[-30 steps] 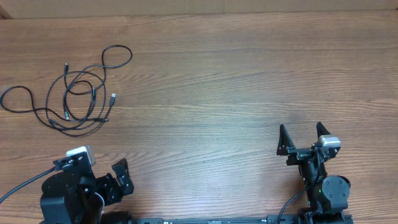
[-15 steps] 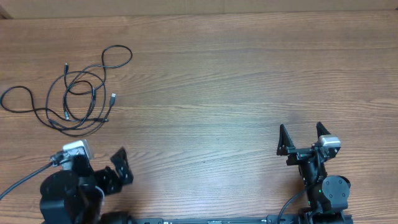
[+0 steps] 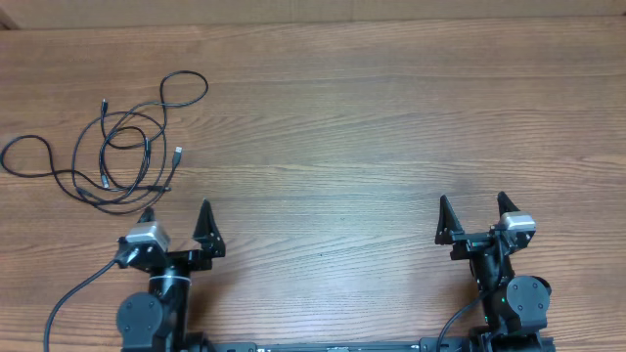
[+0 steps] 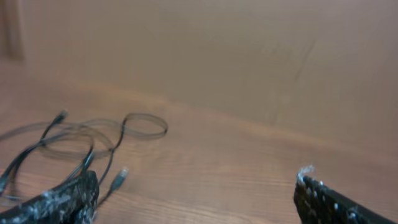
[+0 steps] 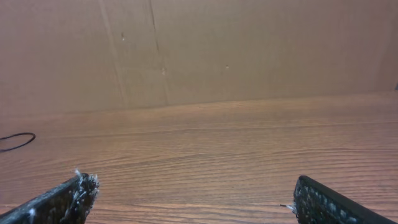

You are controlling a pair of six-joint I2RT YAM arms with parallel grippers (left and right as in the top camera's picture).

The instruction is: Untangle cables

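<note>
The cables (image 3: pixel 122 156) are thin black cords bunched in loose loops at the table's far left, with one loop (image 3: pixel 184 88) reaching back and a silvery-white plug tip (image 3: pixel 178 154) on the right side. In the left wrist view the cables (image 4: pixel 74 143) lie ahead to the left, the pale tip (image 4: pixel 123 173) near the left finger. My left gripper (image 3: pixel 176 221) is open and empty, just in front of the bunch. My right gripper (image 3: pixel 473 209) is open and empty at the front right, far from the cables. A bit of cable loop (image 5: pixel 15 141) shows at the right wrist view's left edge.
A brown cardboard wall (image 5: pixel 199 50) stands along the table's far edge (image 3: pixel 313 22). The wooden table (image 3: pixel 372 127) stretches between the two arms. A thick black robot cable (image 3: pixel 68 298) trails from the left arm at the front left.
My left gripper has swung from pointing ahead to the right to pointing straight ahead, and moved right and forward toward the cable bunch. The right arm and the cables have not moved.
</note>
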